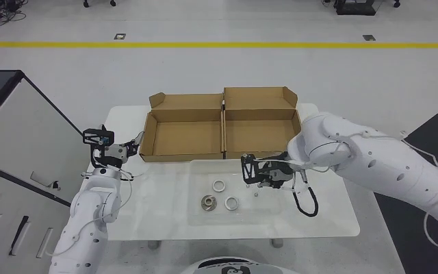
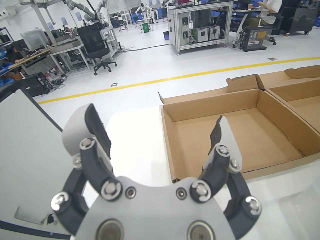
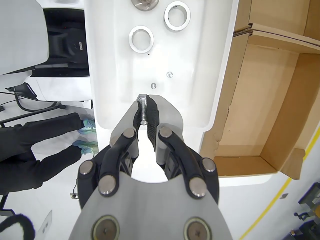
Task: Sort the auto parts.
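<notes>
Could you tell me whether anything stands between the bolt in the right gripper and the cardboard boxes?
Nothing loose does. Between the bolt in the right gripper and the nearer cardboard box lie only the rim of the tray and the box's own low wall. The bolt would likely have to be lifted over both.

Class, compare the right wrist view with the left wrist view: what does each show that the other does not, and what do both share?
Right wrist view, not left: the right gripper shut on a bolt, above a tray holding two rings, a hub and two small fasteners.
Left wrist view, not right: the open left gripper and a black chair.
Both: the cardboard boxes and the yellow floor line.
</notes>
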{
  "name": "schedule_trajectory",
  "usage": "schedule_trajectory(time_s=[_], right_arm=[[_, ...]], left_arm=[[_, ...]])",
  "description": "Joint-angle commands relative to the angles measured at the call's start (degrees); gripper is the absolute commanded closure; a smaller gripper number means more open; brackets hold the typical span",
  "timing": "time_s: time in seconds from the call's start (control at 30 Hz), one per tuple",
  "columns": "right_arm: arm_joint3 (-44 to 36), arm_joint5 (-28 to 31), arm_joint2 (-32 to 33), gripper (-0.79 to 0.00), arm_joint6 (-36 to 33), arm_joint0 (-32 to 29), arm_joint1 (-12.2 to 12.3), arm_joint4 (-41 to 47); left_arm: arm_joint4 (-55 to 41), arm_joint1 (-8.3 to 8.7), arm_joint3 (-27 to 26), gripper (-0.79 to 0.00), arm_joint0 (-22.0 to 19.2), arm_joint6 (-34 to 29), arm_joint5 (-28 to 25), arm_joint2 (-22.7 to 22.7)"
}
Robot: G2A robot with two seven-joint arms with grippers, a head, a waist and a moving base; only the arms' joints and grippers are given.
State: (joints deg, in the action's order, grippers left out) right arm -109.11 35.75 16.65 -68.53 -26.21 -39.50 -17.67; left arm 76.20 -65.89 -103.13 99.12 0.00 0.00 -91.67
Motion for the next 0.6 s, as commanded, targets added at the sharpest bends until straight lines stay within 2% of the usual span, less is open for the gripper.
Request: schedule_trajectory(time_s=[0.0, 0.03, 0.17, 0.4, 0.57], right_arm=[[0.0, 0.0, 0.0, 0.0, 0.0, 0.0, 0.0, 0.0], [0.0, 0.0, 0.0, 0.0, 0.0, 0.0, 0.0, 0.0], [4.5, 0.3, 3.2, 0.0, 7.1, -1.0, 0.8, 4.7], [14.5, 11.8, 10.0, 0.0, 14.8, -5.1, 4.8, 22.5], [17.3, 17.4, 11.1, 0.0, 17.4, -6.4, 5.4, 35.8]], left_arm=[[0.0, 0.0, 0.0, -0.785, 0.0, 0.0, 0.0, 0.0], [0.0, 0.0, 0.0, -0.785, 0.0, 0.0, 0.0, 0.0], [0.0, 0.0, 0.0, -0.785, 0.0, 0.0, 0.0, 0.0], [0.0, 0.0, 0.0, -0.785, 0.0, 0.0, 0.0, 0.0], [0.0, 0.0, 0.0, -0.785, 0.0, 0.0, 0.0, 0.0]])
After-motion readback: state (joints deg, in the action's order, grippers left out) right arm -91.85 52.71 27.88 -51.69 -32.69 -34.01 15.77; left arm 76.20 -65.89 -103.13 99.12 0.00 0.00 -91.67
